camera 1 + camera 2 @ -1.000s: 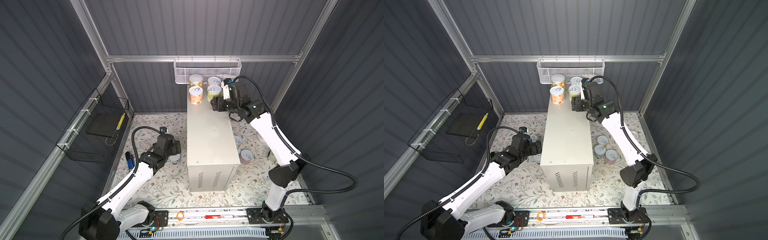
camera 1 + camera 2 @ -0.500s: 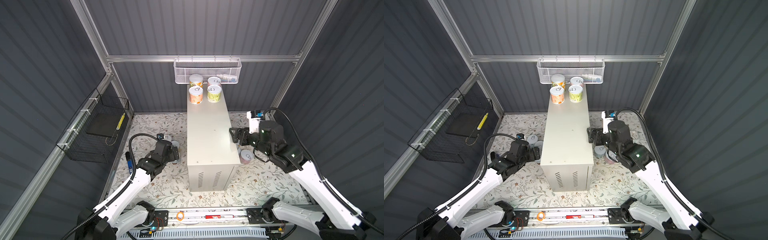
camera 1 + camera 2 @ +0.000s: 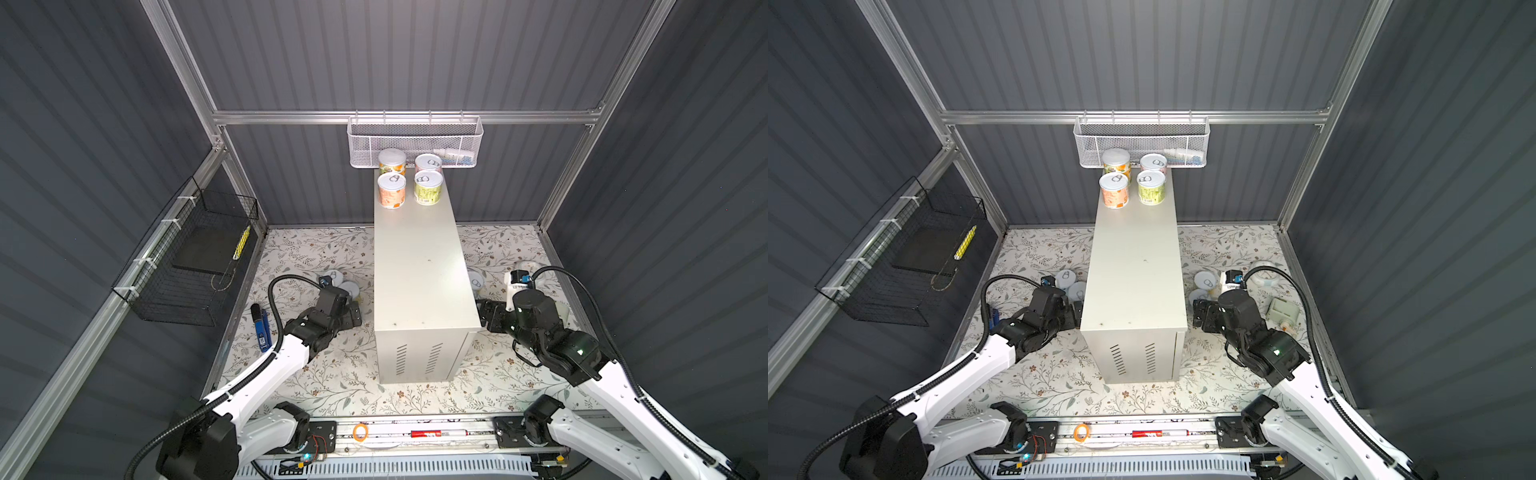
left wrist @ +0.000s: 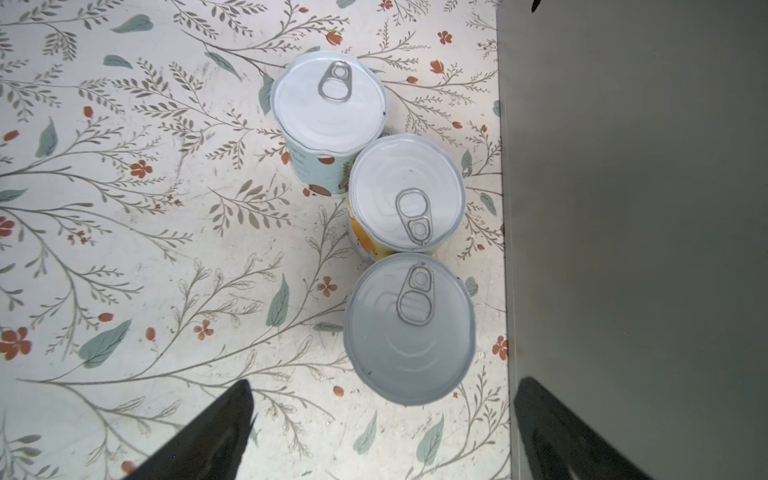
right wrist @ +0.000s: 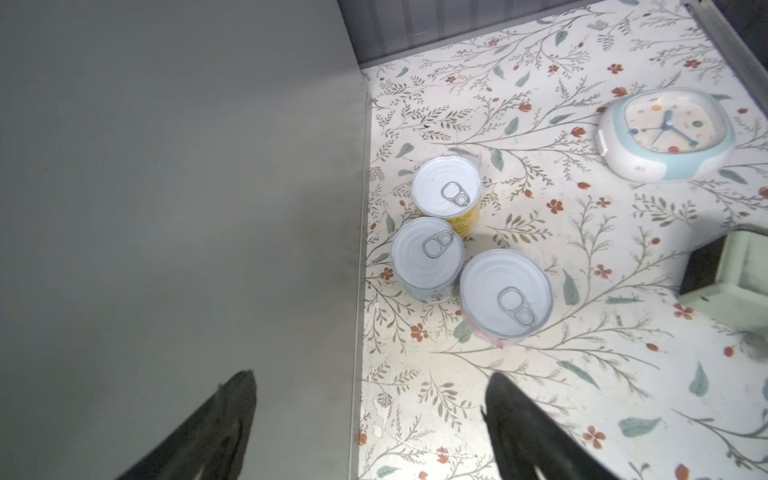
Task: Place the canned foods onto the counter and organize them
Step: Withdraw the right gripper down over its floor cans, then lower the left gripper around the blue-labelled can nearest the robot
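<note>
The counter is a tall cream-white box in the middle of the floral floor. Several canned foods stand at its far end, among them an orange-label can and a green-label can. My left gripper hangs open, low on the counter's left side. Just ahead of it stand three cans: a plain-lidded one, a yellow one and a light blue one. My right gripper is open beside the counter's right side. Near it stand yellow, light blue and pink cans.
A white-and-blue clock and a pale green box lie on the floor to the right. A blue stapler lies at the left. A white mesh basket hangs on the back wall and a black wire basket on the left wall.
My right arm has pulled back from the cans at the counter's far end and come down on its right side. My left gripper shifted slightly nearer, beside the counter.
</note>
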